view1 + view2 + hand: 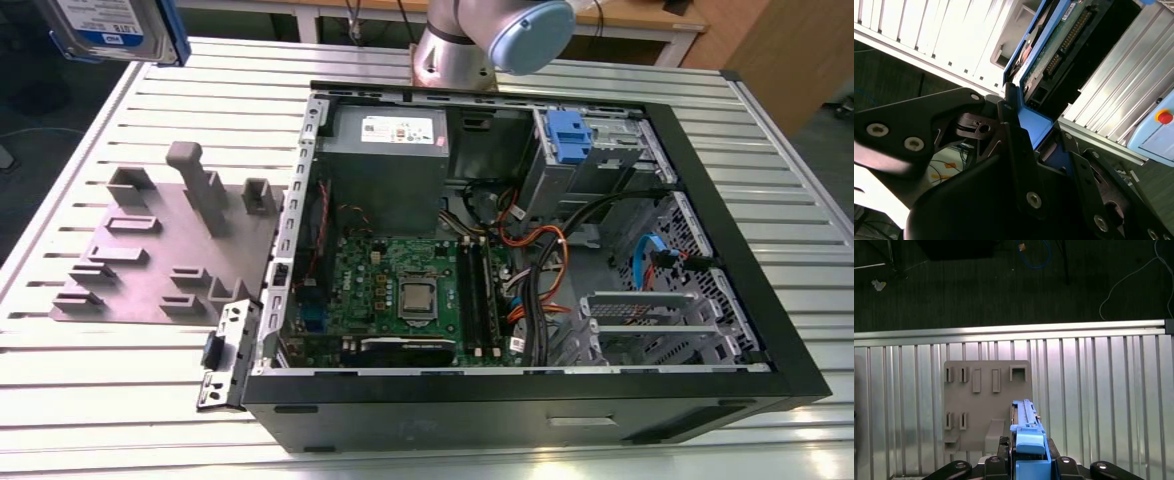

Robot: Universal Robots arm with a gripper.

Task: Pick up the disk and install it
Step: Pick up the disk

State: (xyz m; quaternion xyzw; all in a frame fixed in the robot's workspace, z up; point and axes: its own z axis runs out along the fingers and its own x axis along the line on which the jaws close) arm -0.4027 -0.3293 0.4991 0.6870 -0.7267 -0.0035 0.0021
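At the tip of the arm, I see the black two-fingered gripper (1036,122) clamped on the blue handle end of the disk (1066,35), a flat silver hard drive in a blue plastic carrier frame. One black finger (1015,135) sits against each side of the handle, and the drive's green circuit side and connector row face the second wrist camera.

In the first wrist view the disk (1026,427) hangs edge-on from the gripper (1030,462), pointing down at the table. In the exterior view I find the disk (107,28) lifted clear of everything at the exterior view's left, with its white-and-blue label showing.

I count one held disk and one flat grey plastic holder (986,400) with upright slots, lying below the disk with nothing in it. There is also one open black computer case (507,395) lying on its side at the exterior view's right of the holder (160,250). Inside the case are a green motherboard (400,280) and a grey metal drive cage with a blue latch.

All of it rests on a table of silver aluminium slats (120,400). Beyond the table edge lies a dark floor (979,285) with loose cables.

The grey arm (461,45) rises from the table's far side, behind the case.
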